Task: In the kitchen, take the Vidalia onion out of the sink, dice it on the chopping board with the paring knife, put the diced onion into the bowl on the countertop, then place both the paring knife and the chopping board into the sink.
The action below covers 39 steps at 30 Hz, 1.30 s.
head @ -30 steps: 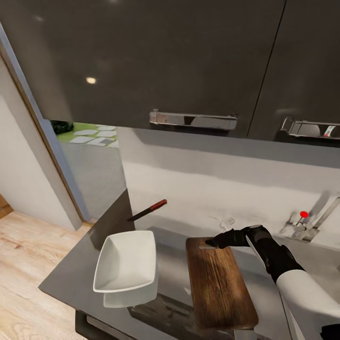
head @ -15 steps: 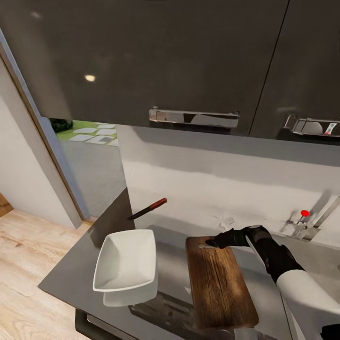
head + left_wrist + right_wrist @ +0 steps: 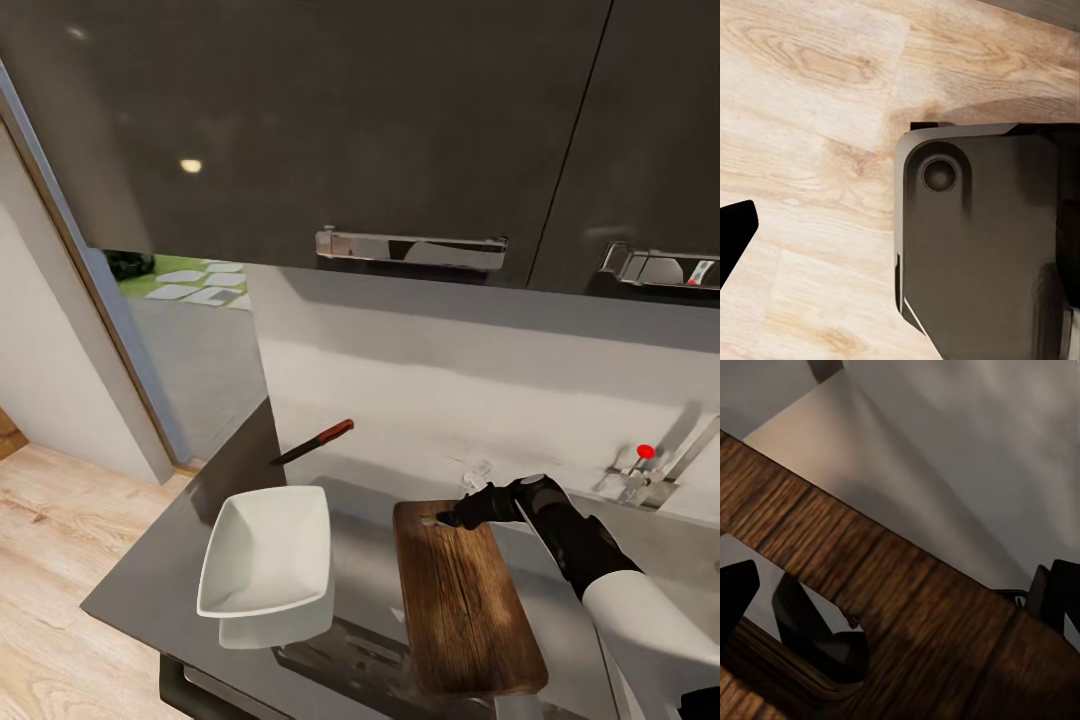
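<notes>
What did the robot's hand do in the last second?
The right gripper slid a tiny bit to the right along the chopping board's far end, beside its handle hole. The board, bowl and paring knife stayed put.

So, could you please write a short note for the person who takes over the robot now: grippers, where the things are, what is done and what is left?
Right gripper: at the far end of the chopping board, beside its handle hole; the board's edge runs between the fingers in the wrist view, but a firm grip cannot be confirmed.
Left gripper: one fingertip shows above the wooden floor; state unclear.
Paring knife: on the countertop, behind the bowl.
Bowl: looks empty.
Faucet: far right.
Done: nothing visible; no onion on the board.
Left: fetch onion, dice, fill bowl, then knife and board into the sink.
</notes>
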{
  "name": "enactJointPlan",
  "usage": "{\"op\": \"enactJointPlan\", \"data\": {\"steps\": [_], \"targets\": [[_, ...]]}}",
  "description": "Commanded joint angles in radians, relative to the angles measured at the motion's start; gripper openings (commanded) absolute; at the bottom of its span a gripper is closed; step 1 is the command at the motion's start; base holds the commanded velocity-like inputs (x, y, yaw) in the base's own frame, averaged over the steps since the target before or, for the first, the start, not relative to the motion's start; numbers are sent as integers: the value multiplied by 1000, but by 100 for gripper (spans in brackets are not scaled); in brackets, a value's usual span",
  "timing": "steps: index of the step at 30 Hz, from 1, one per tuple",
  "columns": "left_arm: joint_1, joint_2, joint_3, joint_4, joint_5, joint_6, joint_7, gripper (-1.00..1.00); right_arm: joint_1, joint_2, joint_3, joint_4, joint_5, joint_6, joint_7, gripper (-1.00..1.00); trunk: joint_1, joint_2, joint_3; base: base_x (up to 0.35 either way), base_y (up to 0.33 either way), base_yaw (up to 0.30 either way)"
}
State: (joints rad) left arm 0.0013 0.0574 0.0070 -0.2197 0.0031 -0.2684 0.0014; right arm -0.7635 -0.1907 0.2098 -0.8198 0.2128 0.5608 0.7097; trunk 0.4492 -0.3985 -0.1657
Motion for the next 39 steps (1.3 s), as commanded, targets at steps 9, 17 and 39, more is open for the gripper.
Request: {"op": "enactJointPlan", "data": {"steps": [9,17,39], "targets": [[0,-1,1,-1,0,-2,0,100,0,-3,2,22,27,5,4,100,1,-2,-2,0,0,0],[0,-1,1,-2,0,-2,0,100,0,-4,2,22,26,5,5,100,1,-2,-2,0,0,0],[0,-8,0,-3,-2,-2,0,100,0,-4,2,28,29,5,5,100,1,-2,-2,0,0,0]]}}
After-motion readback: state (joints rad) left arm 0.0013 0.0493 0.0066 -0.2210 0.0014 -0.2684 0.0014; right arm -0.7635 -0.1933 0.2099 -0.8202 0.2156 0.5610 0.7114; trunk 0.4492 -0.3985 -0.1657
